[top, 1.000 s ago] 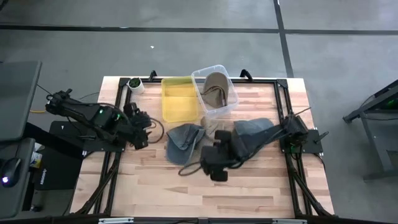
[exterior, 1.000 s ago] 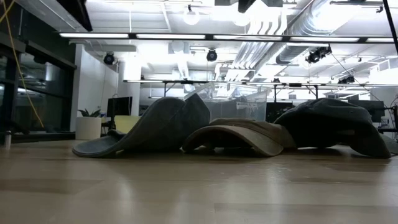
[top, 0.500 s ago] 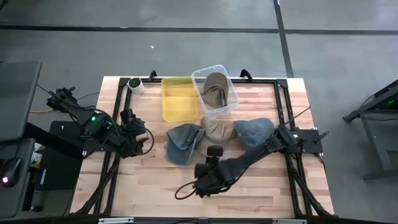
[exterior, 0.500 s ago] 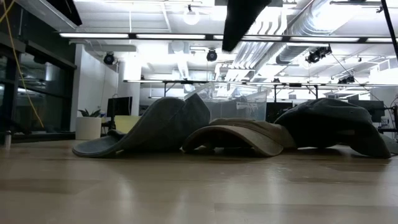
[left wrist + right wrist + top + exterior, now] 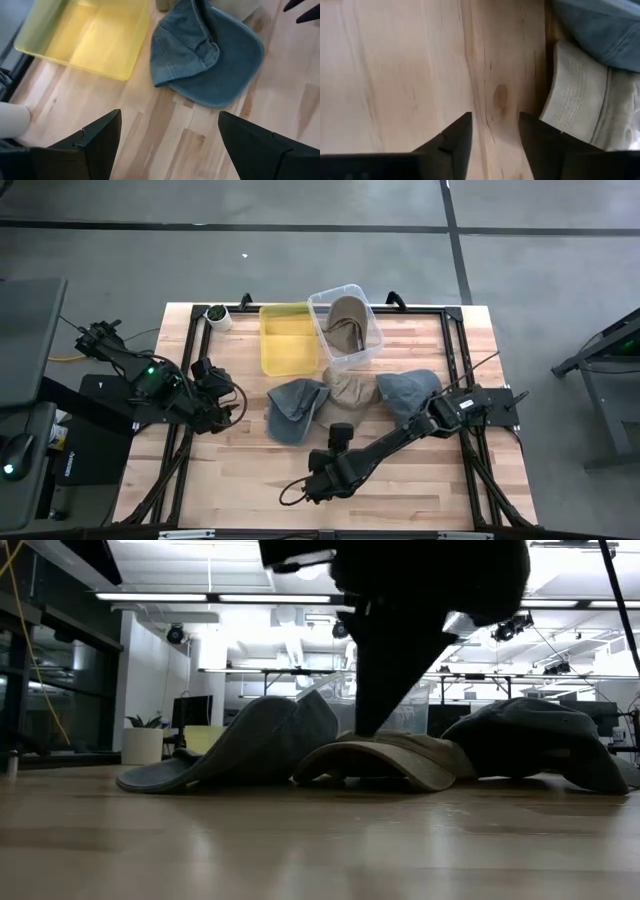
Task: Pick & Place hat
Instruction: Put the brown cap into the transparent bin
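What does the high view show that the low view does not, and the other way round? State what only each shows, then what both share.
Only the high view: the yellow tray, the tan hat in the clear bin, and the left hand waiting at the table's left. Only the low view: the room's ceiling lights. Both: the right hand, a potted plant and the three hats in a row, namely the left blue hat, the tan hat and the right blue hat.
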